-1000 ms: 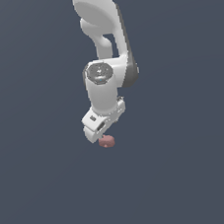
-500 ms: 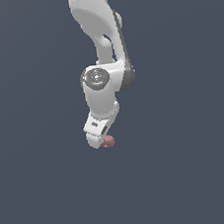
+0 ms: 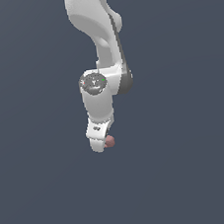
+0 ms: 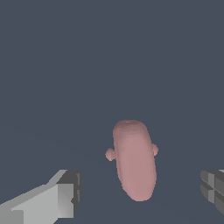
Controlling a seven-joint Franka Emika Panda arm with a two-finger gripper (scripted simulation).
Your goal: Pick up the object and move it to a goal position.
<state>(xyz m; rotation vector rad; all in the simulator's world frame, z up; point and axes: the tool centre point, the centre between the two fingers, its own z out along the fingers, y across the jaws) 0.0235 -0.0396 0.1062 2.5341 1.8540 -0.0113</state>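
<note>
Flat slate-grey fills the background in both views, with no edge or horizon that we can make out. In the exterior view we see the white arm [image 3: 98, 51] reaching down from the top of the picture, its wrist joint marked by a round grey cap. Below that joint hangs the gripper [image 3: 102, 144], tilted a little toward the exterior view's left. Right at its lower tip, on the exterior view's right side, sits the object [image 3: 109, 141], a small dull reddish-brown lump that looks to be touching the gripper or just beside it.

From the wrist view we look down between the two fingers [image 4: 52, 203], which stand spread wide, one at each lower corner of the picture. The object [image 4: 134, 159] lies between them, clear of both. Here it reads as a long rounded pink-brown shape with a small nub on each side. Nothing is being pinched.
</note>
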